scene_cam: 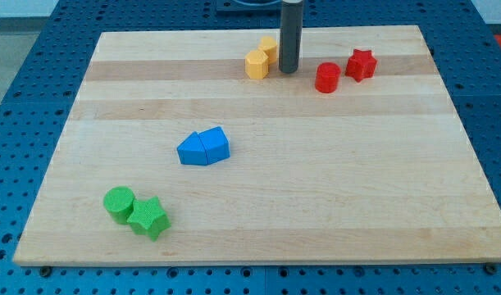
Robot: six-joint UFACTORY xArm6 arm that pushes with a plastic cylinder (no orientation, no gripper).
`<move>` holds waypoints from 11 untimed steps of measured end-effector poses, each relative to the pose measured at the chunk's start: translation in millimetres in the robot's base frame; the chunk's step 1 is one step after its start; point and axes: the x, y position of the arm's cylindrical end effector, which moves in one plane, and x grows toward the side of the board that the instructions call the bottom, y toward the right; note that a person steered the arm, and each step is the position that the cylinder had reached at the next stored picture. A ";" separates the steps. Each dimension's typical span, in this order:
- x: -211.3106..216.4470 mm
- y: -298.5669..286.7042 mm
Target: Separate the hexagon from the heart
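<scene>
A yellow hexagon (256, 63) lies near the view's top, at the middle of the wooden board (332, 180). A second yellow block, which looks like the heart (269, 47), touches the hexagon's upper right side. My tip (289, 70) stands on the board just to the right of the two yellow blocks, close to the heart's right side. I cannot tell whether it touches either of them. The dark rod rises out of the view's top.
A red cylinder (327, 78) and a red star (360, 64) lie to the right of my tip. Two blue blocks (203, 147) touch each other left of centre. A green cylinder (119, 202) and a green star (148, 218) touch at the bottom left.
</scene>
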 end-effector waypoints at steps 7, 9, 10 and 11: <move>-20.2 -50.4; 9.7 -70.1; 9.7 -65.6; 0.0 -28.5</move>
